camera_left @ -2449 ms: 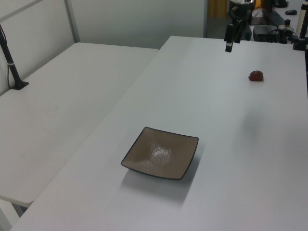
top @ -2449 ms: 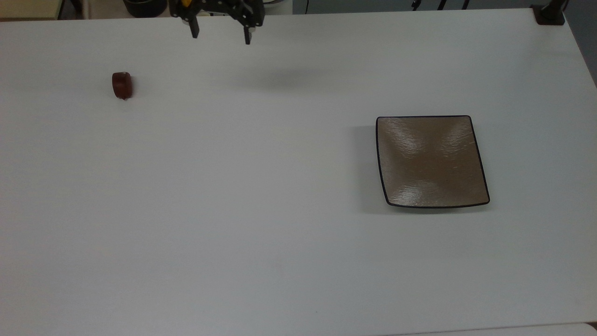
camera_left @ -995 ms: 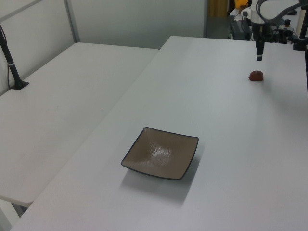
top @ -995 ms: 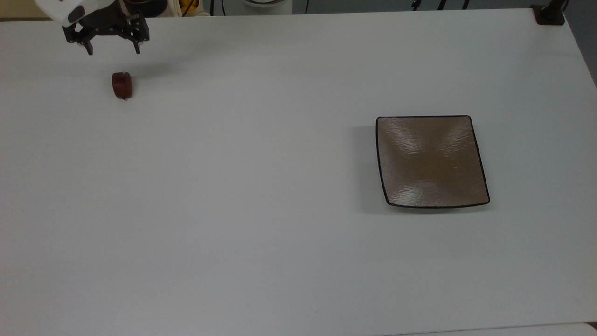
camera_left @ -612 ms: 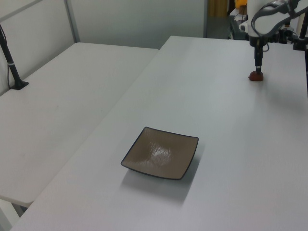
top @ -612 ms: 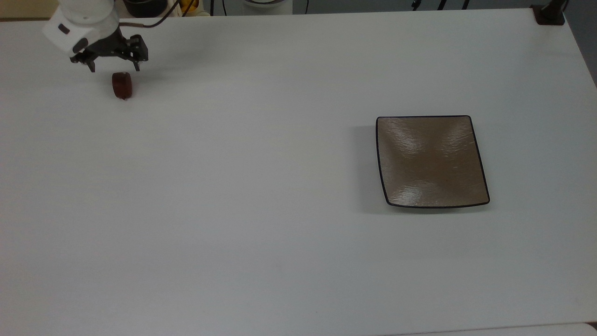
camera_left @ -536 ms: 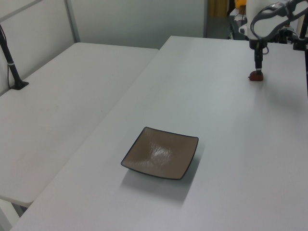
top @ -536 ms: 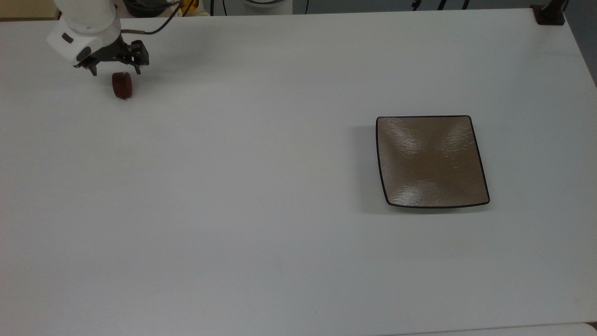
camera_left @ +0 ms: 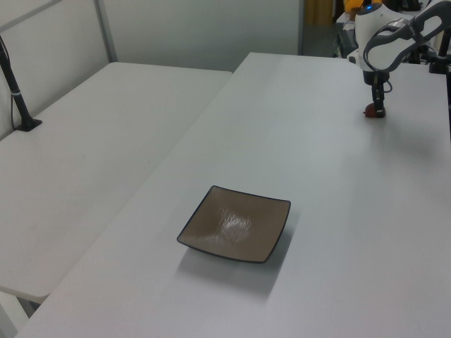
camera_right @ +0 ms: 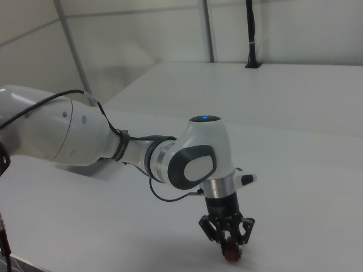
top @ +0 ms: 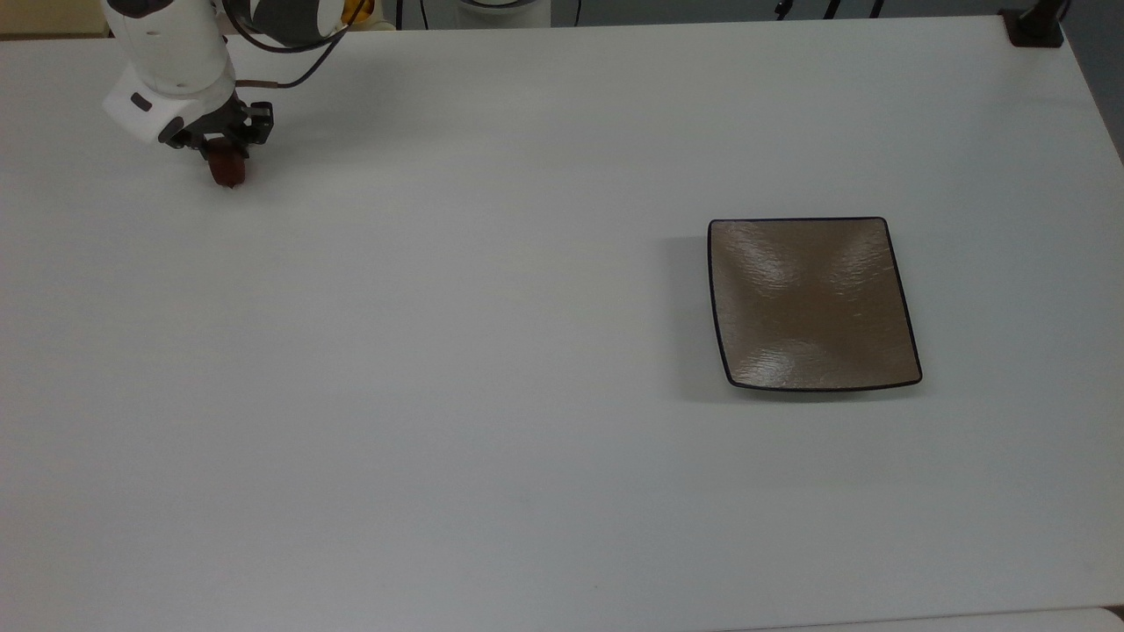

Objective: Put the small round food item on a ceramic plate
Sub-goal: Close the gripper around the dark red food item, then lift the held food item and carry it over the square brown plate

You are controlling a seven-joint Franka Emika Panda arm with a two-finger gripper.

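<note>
The small round food item (top: 227, 173) is a dark reddish-brown lump lying on the white table at the top view's far upper left. My gripper (top: 224, 159) stands straight down over it, its black fingers drawn in on the lump's sides. In the right view the lump (camera_right: 231, 255) shows at the tips of the gripper (camera_right: 229, 245). In the left view the gripper (camera_left: 378, 107) and lump (camera_left: 371, 110) are at the far right. The square brownish ceramic plate (top: 812, 303) with a thin black rim sits bare on the top view's right and low in the left view (camera_left: 236, 225).
A black clamp post (top: 1036, 26) stands at the top view's upper right table corner. A second white table (camera_left: 91, 148) with a black pole (camera_left: 17, 88) lies along the left view's left. Wide bare tabletop (top: 492, 333) separates lump and plate.
The gripper swung from the table's back middle over to the lump, came down on it, and its fingers went from spread wide to drawn in around it. Lump and plate stayed put.
</note>
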